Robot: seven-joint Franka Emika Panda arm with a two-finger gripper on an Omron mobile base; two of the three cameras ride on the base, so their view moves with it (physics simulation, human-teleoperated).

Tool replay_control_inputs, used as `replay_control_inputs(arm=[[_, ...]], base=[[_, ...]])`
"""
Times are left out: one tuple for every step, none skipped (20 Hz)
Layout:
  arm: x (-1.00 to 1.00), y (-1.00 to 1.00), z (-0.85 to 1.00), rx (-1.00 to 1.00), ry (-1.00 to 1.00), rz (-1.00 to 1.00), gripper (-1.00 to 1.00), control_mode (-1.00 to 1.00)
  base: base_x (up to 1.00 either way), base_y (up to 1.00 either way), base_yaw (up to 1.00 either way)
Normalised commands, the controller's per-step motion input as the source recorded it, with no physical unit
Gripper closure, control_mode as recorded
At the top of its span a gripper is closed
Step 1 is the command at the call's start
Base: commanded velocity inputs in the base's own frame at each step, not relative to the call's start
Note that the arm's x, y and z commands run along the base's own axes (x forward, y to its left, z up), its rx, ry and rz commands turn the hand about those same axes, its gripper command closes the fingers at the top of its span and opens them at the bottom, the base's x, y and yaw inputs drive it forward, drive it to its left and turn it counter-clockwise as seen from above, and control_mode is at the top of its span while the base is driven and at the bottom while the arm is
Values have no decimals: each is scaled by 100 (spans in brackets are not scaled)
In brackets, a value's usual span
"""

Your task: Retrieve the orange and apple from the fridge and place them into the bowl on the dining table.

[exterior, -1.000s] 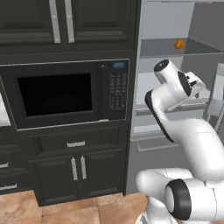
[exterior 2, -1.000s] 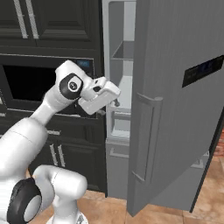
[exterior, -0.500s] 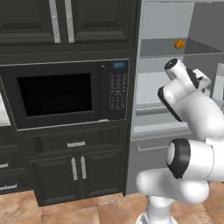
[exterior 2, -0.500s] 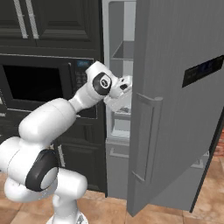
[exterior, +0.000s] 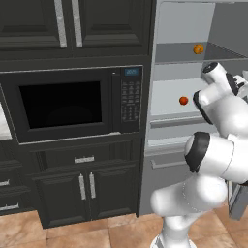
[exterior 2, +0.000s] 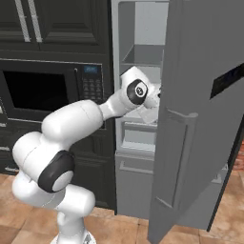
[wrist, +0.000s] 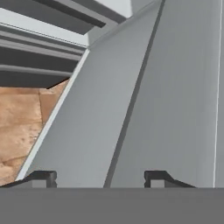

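Observation:
The fridge (exterior: 184,121) stands open, its grey door (exterior 2: 200,119) swung out to the right. The orange (exterior: 198,49) lies on an upper shelf. The apple (exterior: 183,100) rests on the shelf below it. My arm (exterior 2: 81,114) reaches into the fridge opening at the height of the apple's shelf, with the hand partly behind the door's edge. In the hand view my gripper (wrist: 99,178) is open, its fingertips (wrist: 43,177) apart with nothing between them, facing a slanted grey fridge panel. The bowl and the dining table are out of view.
A black microwave (exterior: 72,104) sits in dark cabinets (exterior: 87,191) left of the fridge. Brown tiled floor (exterior: 58,232) lies below. The open door (exterior 2: 190,143) stands close on the arm's right side.
The arm has swung right and further into the fridge opening. The apple, earlier behind the arm in the left base view, now shows.

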Motion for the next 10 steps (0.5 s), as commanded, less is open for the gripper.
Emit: replay_control_inputs(arm=[[-100,-100,0,4,0,-8,-100,-100],[-100,-100,0,4,0,-9,-100,-100],[-100,-99,0,5,0,-7,-100,-100],[-100,-87,0,7,-3,-6,-100,-100],[-100,-59,0,7,-8,-7,-100,-100],[-99,-38,0,10,-16,0,-100,-100],[-98,-6,0,12,-27,0,-100,-100],[-91,0,0,13,-31,0,-100,-100],[-63,37,3,11,-31,0,-100,-100],[-22,71,13,13,-32,0,-100,-100]], base=[[0,0,0],[0,0,0],[0,0,0],[0,0,0],[0,0,0],[0,0,0],[0,0,0],[0,0,0],[0,0,0],[0,0,0]])
